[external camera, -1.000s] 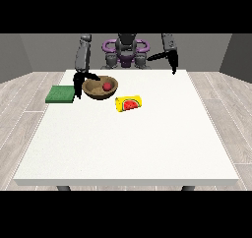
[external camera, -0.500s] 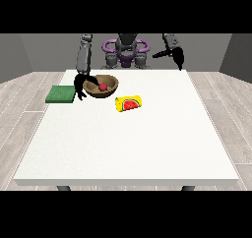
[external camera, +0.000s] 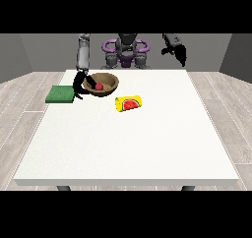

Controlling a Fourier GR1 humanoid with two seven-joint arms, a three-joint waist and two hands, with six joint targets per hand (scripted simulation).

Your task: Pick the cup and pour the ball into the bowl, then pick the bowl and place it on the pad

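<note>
Four things lie on the white, matte, square worktop (external camera: 128, 143), all in its far half. A round wooden-brown bowl (external camera: 107, 83) with a smooth curved wall is tilted a little, its right rim lifted, and a small glossy red ball (external camera: 99, 86) rests inside it. Just left of the bowl lies a flat green square pad (external camera: 60, 94) with a dull, slightly grainy face, near the worktop's left edge. The yellow cup (external camera: 128, 103), a short cylinder printed with a red watermelon slice, lies on its side just in front of the bowl and to its right, apart from it.

The robot hand at the view's left (external camera: 79, 83) hangs from a grey arm that drops almost straight down; its black fingers are curled round the bowl's left rim, holding it, between the bowl and the pad. The robot hand at the view's right (external camera: 179, 53) is raised well above the worktop's far right corner, holding nothing; whether its fingers are spread or curled cannot be told.
</note>
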